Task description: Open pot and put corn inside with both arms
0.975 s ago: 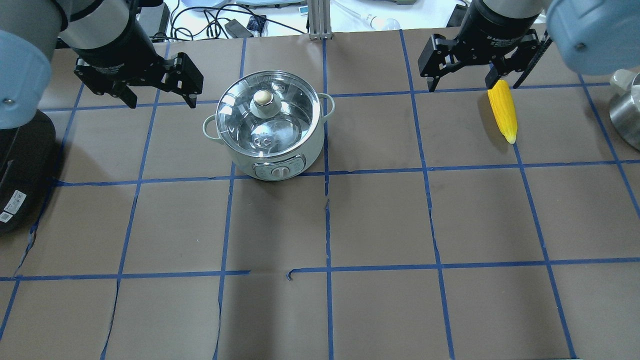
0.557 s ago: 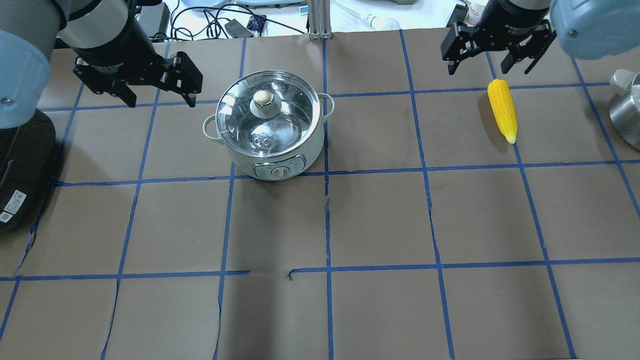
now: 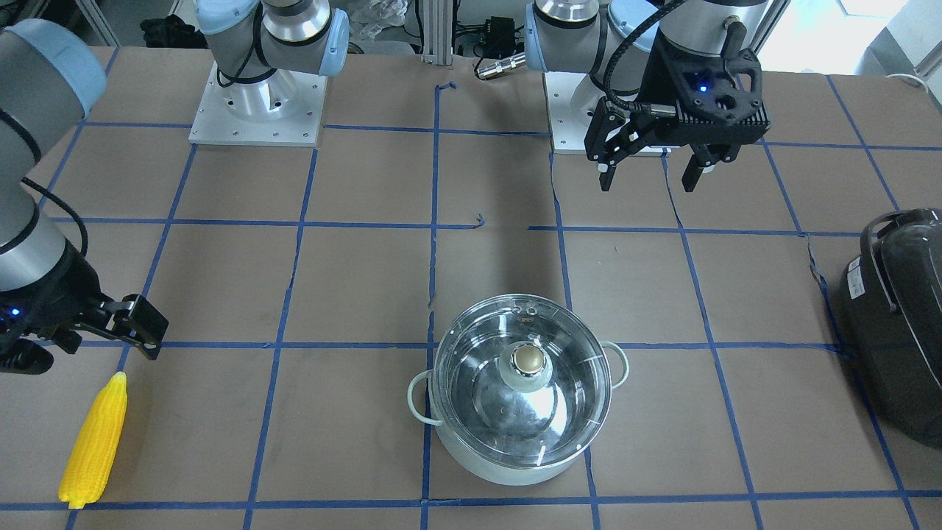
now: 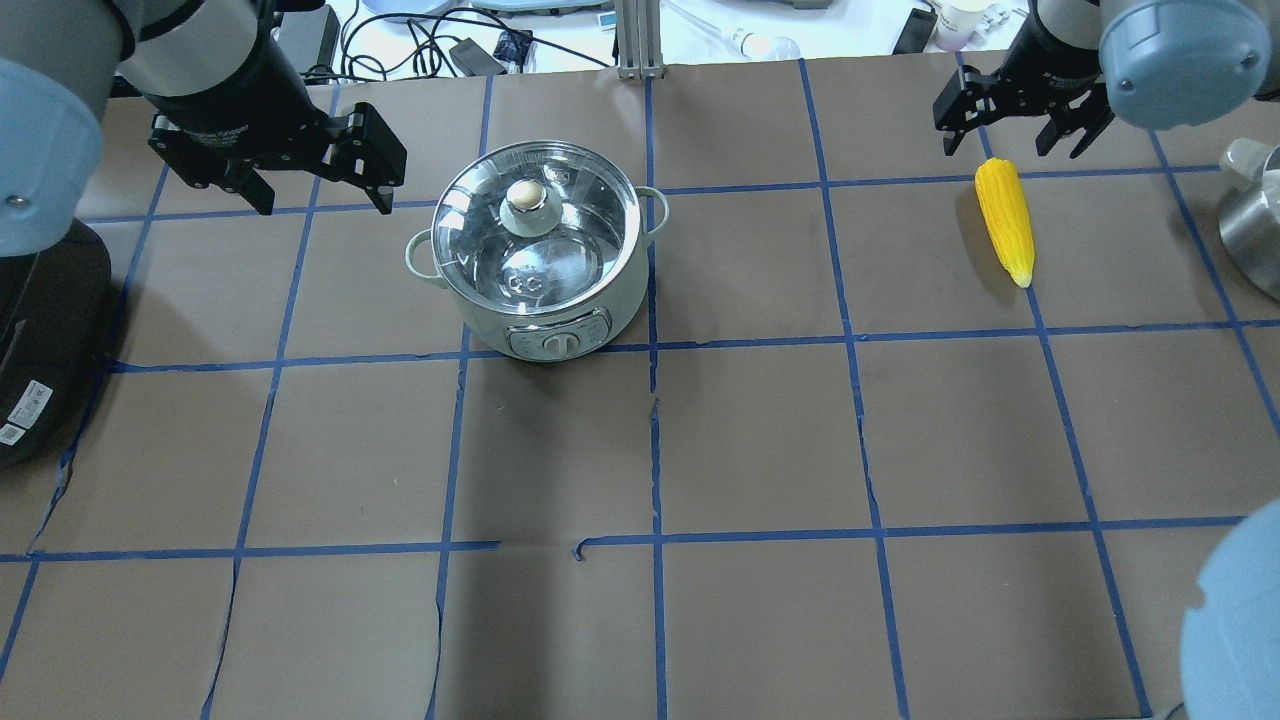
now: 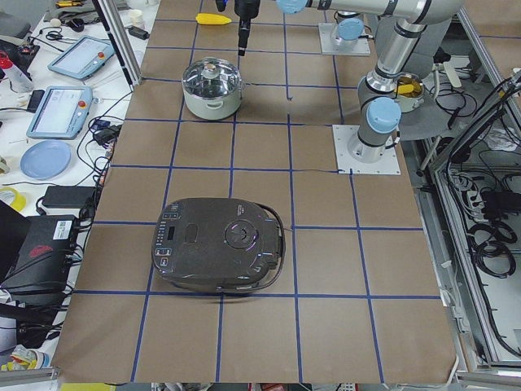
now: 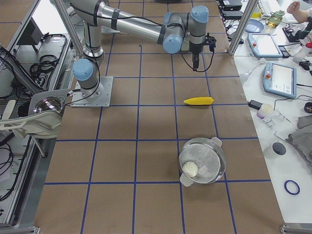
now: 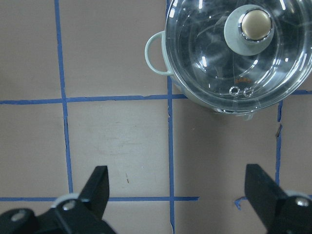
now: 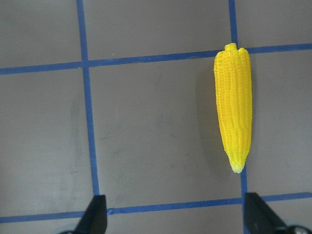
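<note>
The pale mint pot [image 4: 548,312] stands left of the table's middle. Its clear glass lid [image 4: 570,245] with the metallic knob [image 4: 526,198] is on. The pot also shows in the front view [image 3: 515,464] and the left wrist view [image 7: 195,95]. The yellow corn [image 4: 1005,220] lies flat at the far right, apart from the pot, and shows in the right wrist view [image 8: 234,107] and the front view [image 3: 94,442]. My left gripper [image 4: 322,200] is open and empty, hovering left of the pot. My right gripper [image 4: 1010,140] is open and empty, just beyond the corn's narrow end.
A dark rice cooker [image 4: 40,330] sits at the left edge, also seen in the left side view [image 5: 220,244]. A steel vessel [image 4: 1250,240] stands at the right edge. The right arm's blue elbow cap [image 4: 1235,620] juts in at the bottom right. Blue tape lines grid the brown tabletop.
My right gripper has come down and moved in toward the corn, still open. The corn, the pot and the left gripper have not moved.
</note>
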Motion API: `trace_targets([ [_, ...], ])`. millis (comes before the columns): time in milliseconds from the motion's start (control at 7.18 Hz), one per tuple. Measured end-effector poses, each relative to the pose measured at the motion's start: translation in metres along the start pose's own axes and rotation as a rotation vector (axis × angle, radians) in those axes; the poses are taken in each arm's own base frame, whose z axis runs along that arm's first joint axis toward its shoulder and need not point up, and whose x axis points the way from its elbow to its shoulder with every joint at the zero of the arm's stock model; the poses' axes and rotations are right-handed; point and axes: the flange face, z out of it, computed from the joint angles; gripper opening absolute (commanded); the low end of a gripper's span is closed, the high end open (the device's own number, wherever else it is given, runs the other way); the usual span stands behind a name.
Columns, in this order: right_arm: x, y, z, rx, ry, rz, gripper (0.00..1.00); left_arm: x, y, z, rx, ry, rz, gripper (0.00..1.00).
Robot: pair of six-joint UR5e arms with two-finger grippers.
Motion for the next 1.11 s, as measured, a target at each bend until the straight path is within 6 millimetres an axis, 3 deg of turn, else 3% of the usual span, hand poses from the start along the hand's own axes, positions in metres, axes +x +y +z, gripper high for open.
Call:
trace_targets([
  [278,0.028,-0.015,0.037,-0.006,0.000,0.001,1.00,-0.001,0.000,0.001,-0.002,-0.001,-0.001,1.00],
  [835,0.085,-0.050,0.158,0.005,0.013,-0.013,1.00,0.004,-0.008,0.013,-0.016,0.000,0.000,1.00],
  [1114,0.095,-0.055,0.193,0.010,0.016,-0.015,0.94,0.008,-0.023,0.027,-0.002,0.008,-0.012,1.00],
])
